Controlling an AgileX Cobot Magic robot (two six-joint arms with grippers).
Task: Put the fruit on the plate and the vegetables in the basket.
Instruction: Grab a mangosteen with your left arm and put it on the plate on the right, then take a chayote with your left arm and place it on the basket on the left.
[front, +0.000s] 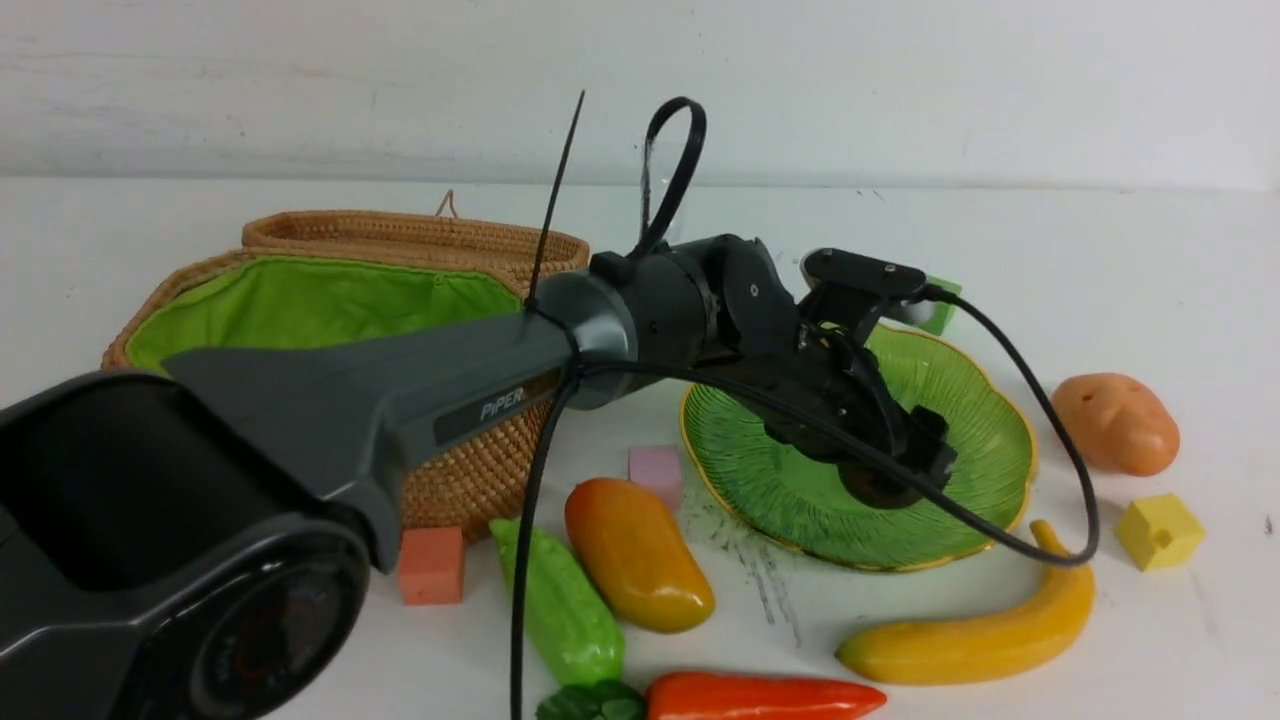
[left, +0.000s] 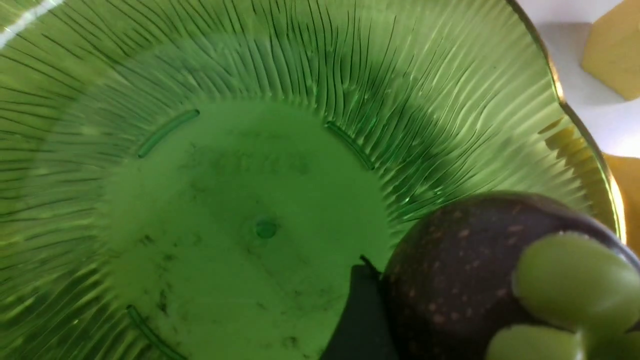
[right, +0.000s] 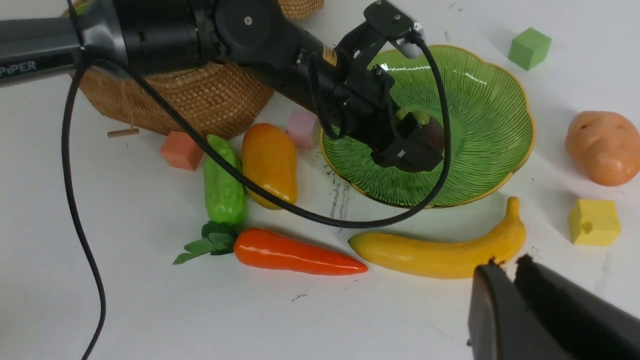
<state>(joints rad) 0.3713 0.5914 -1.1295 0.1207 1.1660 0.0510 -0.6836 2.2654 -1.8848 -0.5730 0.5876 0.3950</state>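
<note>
In the front view, the left hand (front: 890, 468) gripped the dark mangosteen (front: 868, 487) low over the green plate (front: 970, 390). I could not tell if the fruit touched the glass.

In the left wrist view, the fruit sat close to the plate's gold rim, not over the flat middle. I think it should move a bit toward the middle and go down gently. Then the hand should let go slowly, so the round fruit does not roll off.

In the right wrist view, the right hand (right: 505, 265) was almost shut and empty above the white surface (right: 150, 310).
</note>
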